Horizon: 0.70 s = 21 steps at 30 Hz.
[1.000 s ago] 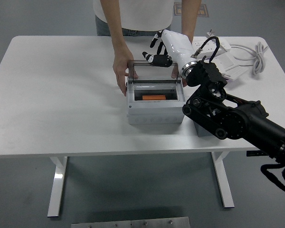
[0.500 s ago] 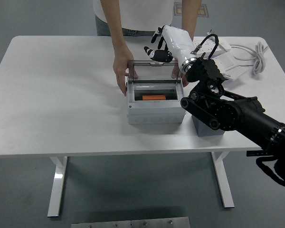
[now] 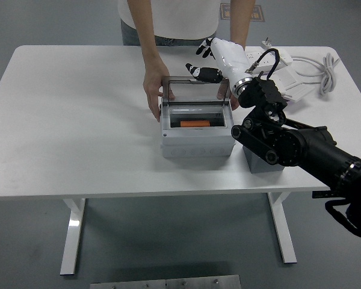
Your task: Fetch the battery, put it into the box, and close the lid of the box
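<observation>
Fingers (image 3: 200, 71) of the right hand (image 3: 219, 59) are seen spread and loosely curled, nothing pinched between them, the dark tips poised just above the top edge of the box's raised lid (image 3: 195, 89). White palm and wrist are about level, reaching from the box's right side toward the far side of the table, with the black right arm (image 3: 295, 144) running off to the lower right of the box.

The lid is held upright at the back of the box, hinged open, its tinted panel see-through. Inside the box, the orange battery (image 3: 195, 123) is seen lying flat toward the front of the compartment.

The box is steadied by a person at the far side of the table (image 3: 72, 120): one of the person's hands (image 3: 153, 91) is pressed against the box's left rear corner, and the other hand (image 3: 224, 95) is placed at the lid's right edge, partly hidden behind the robot's wrist.

A grey block (image 3: 262, 162) is partly visible just right of the box, under the arm. White cabling and a power strip (image 3: 301, 75) are lying well to the right of the box, near the table's far corner.
</observation>
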{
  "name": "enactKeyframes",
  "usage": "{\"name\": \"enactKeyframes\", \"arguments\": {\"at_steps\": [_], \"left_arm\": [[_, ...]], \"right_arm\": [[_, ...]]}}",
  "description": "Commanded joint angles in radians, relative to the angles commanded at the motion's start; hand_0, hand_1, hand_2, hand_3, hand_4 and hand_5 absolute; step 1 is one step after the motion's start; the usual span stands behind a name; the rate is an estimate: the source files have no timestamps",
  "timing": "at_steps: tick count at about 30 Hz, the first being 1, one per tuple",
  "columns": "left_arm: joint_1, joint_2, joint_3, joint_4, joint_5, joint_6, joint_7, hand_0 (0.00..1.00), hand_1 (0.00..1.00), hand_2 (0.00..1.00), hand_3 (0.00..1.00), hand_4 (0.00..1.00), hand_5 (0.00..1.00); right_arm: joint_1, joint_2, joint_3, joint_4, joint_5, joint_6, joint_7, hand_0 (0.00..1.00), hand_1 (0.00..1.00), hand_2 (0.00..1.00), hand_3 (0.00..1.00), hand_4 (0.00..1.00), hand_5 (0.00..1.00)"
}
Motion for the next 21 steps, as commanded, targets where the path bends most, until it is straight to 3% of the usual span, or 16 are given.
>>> {"name": "enactKeyframes", "arguments": {"at_steps": [12,21], "left_arm": [[0.013,0.000,0.009,-0.003,-0.017,0.004,0.005,0.575,0.718,0.665,0.611,0.697,0.181],[0.041,0.004,0.026,-0.012,-0.052,0.021,0.021,0.577,0.717,0.665,0.611,0.697,0.181]], "right_arm": [[-0.021,-0.002,-0.071,-0.005,0.045,0.006,0.000,0.810,0.648,0.626,0.628,0.876,0.659],[-0.038,-0.030,-0.113,0.052,0.031,0.018,-0.018,0.808,0.647,0.627,0.626,0.876,0.658]]}}
